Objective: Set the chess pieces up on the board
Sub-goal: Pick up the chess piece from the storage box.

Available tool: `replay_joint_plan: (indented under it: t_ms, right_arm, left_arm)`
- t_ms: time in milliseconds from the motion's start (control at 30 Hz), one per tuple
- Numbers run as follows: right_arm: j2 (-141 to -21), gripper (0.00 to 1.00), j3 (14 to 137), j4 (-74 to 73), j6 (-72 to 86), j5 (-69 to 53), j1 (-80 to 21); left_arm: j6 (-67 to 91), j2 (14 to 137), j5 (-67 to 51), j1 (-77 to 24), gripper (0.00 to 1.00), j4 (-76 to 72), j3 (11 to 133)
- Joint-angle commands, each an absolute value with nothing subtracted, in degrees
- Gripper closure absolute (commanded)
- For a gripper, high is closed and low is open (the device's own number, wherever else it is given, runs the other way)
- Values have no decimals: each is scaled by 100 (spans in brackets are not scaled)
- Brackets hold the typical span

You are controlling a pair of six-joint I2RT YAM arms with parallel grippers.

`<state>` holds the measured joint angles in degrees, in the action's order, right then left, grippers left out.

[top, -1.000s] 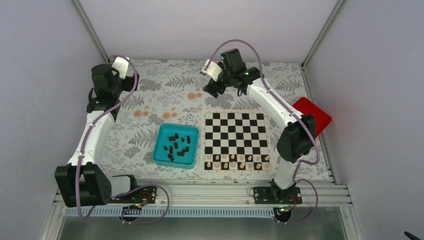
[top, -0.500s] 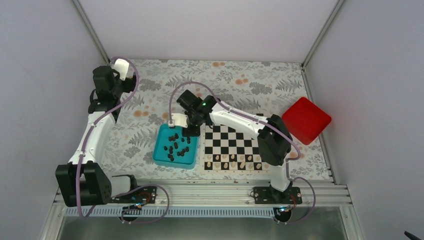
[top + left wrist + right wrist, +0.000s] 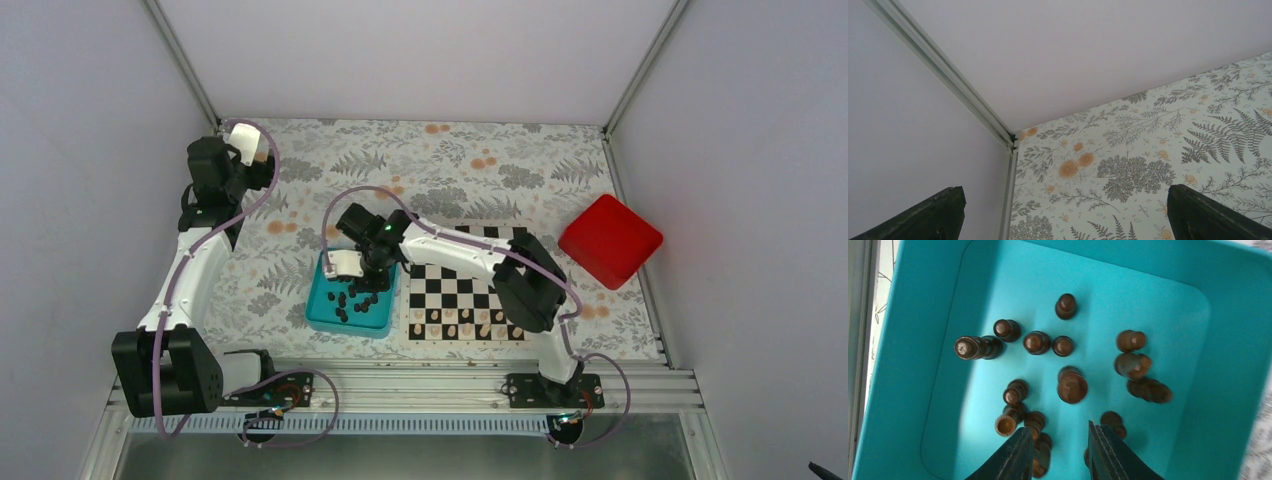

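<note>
We see 2 arms, L arm (image 3: 185,275) & R arm (image 3: 455,248): white tube links w/ chunky black joint housings. A lilac cable (image 3: 165,340) loops along each, base to wrist. Black base plates (image 3: 548,388). White cam block (image 3: 345,263) at each wrist. Green LED (image 3: 386,228) lit on R wrist. L fingers (image 3: 933,215) & R fingers (image 3: 1013,460): dark, matte, wedge-shaped.

- No readable text, labels, brands or numbers in any view.
- board (image 3: 462,296) border: any markings too small to make out.
- table (image 3: 520,160) cover: fern-and-flower print only.
</note>
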<state>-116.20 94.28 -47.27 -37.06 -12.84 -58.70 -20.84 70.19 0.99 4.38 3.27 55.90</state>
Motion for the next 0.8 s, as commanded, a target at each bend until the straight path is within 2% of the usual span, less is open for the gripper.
replay_joint_plan:
  t_ms: [0,533,767]
  right_arm:
    - [-11848,70,9409,-4538,-3728,-1343,-6034]
    - [-12069,68,9543,-4327,-3722,-921,-6158]
    - [-11840,61,9538,-4456,-3712,-742,-6145]
  left_arm:
    - [-2171,6880,-60,466,0,168,5530]
    - [-2161,6811,-100,544,0,61,5399]
    - [-2171,6803,-209,554,0,55,5360]
